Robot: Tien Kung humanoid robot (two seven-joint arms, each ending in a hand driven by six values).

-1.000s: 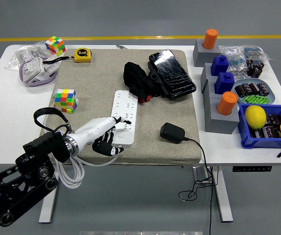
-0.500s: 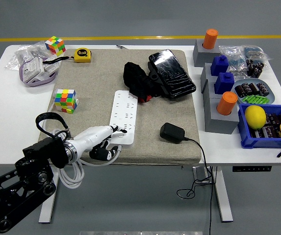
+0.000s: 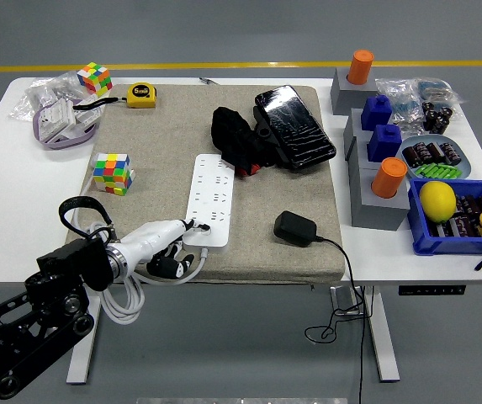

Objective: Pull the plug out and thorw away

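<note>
The black plug adapter [image 3: 296, 228] lies loose on the grey mat [image 3: 156, 135], right of the white power strip [image 3: 210, 198]. Its black cable [image 3: 346, 278] runs off the table's near edge and hangs down. My left hand [image 3: 173, 246] is at the strip's near end. Its index fingertip touches the strip's near edge, and the other fingers are loosely bent below it and hold nothing. The strip's white cable [image 3: 121, 305] loops down beside my left forearm. My right arm is out of view.
On the mat are a black cloth [image 3: 234, 139], a black pouch [image 3: 294, 126] and a colour cube [image 3: 113, 172]. A yellow tape measure [image 3: 141, 93] and bags [image 3: 60, 114] lie at the far left. Grey blocks with pegs [image 3: 377, 185] and a blue bin [image 3: 458, 212] stand at the right.
My left hand has slid back off the power strip toward the near left edge. Only a fingertip still touches the strip. The strip's near end has shifted slightly left.
</note>
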